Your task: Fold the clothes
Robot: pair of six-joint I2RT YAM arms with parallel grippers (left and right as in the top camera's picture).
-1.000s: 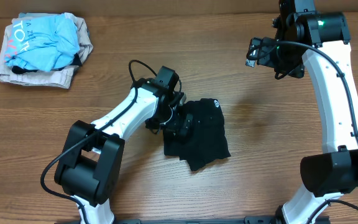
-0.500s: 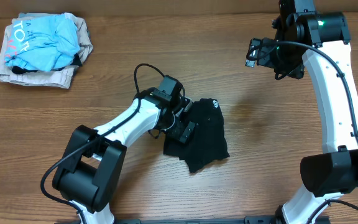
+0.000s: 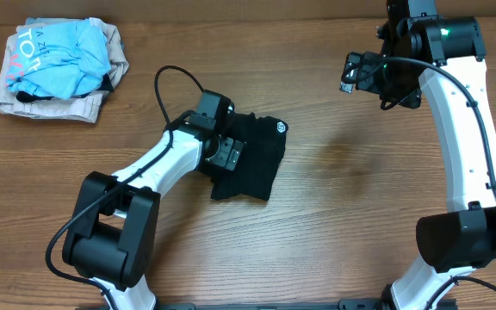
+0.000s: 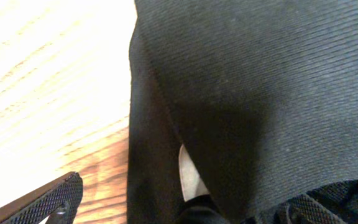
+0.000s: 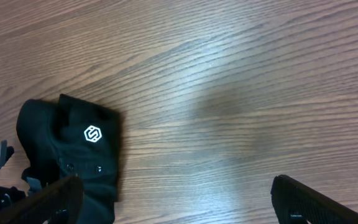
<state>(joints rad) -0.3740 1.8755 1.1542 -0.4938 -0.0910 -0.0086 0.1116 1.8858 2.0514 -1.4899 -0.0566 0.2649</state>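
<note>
The clothes (image 3: 257,155) are one black garment, bunched into a rough folded shape in the middle of the wooden table, with a small white round mark (image 3: 282,128) near its far right corner. My left gripper (image 3: 228,156) rests low on the garment's left part, jaws wide open. In the left wrist view the black fabric (image 4: 260,93) fills the space between the fingers (image 4: 51,200), and a white tag (image 4: 190,177) shows in a crease. My right gripper (image 3: 356,73) hangs open, high above the back right. Its camera sees the garment (image 5: 67,155) and mark (image 5: 92,134) far below.
A light-blue printed shirt (image 3: 58,56) lies on a beige folded garment (image 3: 54,105) at the back left corner. The left arm's black cable (image 3: 172,82) loops above the table behind the gripper. Bare wood (image 3: 360,189) lies right of the garment.
The left gripper has slid to the left and slightly back, and the black garment has shifted with it. The right arm has not moved.
</note>
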